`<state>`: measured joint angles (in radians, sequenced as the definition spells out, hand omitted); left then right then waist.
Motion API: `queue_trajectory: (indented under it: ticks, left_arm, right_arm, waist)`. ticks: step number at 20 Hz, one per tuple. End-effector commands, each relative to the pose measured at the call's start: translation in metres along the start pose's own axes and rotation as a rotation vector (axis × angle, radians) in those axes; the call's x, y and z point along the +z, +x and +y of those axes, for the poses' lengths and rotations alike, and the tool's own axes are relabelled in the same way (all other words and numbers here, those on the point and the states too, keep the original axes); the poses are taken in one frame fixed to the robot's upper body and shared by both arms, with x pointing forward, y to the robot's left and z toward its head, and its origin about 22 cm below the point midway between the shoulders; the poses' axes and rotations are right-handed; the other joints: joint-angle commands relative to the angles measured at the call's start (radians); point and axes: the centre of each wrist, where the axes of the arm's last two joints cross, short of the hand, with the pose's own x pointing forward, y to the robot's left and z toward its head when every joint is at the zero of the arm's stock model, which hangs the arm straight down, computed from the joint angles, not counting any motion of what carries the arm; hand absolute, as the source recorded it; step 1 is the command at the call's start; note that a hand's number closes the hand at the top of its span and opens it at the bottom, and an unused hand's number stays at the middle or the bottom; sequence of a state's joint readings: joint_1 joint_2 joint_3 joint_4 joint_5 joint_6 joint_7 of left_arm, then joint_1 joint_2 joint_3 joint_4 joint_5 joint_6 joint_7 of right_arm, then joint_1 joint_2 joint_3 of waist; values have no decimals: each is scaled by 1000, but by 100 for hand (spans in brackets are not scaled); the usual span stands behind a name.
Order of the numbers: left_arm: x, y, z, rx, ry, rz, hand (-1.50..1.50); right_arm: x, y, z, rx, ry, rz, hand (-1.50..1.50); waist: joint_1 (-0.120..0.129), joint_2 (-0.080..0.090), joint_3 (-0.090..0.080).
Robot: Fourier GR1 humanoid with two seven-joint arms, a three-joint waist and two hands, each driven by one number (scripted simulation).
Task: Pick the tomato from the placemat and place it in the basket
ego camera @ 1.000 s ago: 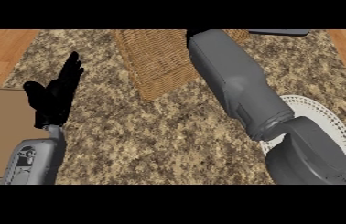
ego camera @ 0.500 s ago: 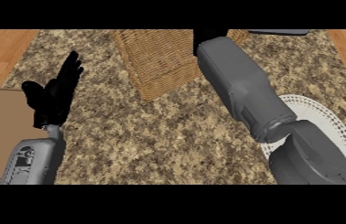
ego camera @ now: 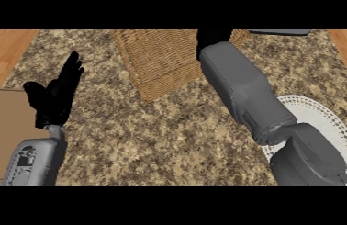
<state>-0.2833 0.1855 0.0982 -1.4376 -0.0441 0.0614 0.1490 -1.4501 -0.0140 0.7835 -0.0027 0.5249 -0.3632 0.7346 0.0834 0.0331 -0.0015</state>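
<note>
Right hand (ego camera: 215, 39) extended over the woven wicker basket (ego camera: 163, 63) on the speckled granite tabletop (ego camera: 156, 137); its fingers are hidden, so their opening cannot be told. The tomato is not visible. Left hand (ego camera: 55, 96) rests open; a tomato, probably smooth and soft, suits a grasp around its middle.

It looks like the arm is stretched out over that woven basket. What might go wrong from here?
1. The right hand sits at the view's top edge above the basket; the tomato is not visible, so I cannot confirm it is held or will land inside.
2. The right forearm runs close along the basket's side and could nudge it.
3. The resting left hand is well clear, so little risk there.
</note>
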Motion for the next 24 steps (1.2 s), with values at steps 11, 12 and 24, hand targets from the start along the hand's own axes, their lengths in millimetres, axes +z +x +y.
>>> queue_trajectory:
  ticks: [11,12,24]
  left_arm:
    - [6,-1,-6,-2,2,-5,0]
    - [4,9,-7,14,-19,3,0]
    - [8,-7,-10,5,-3,6,0]
  right_arm:
    - [2,-15,27,-15,124,4,150]
    - [-5,-20,21,-4,133,27,150]
    - [3,-13,27,-30,228,179,-150]
  waist:
    - [-3,-2,2]
    - [4,0,2]
    - [-9,-2,1]
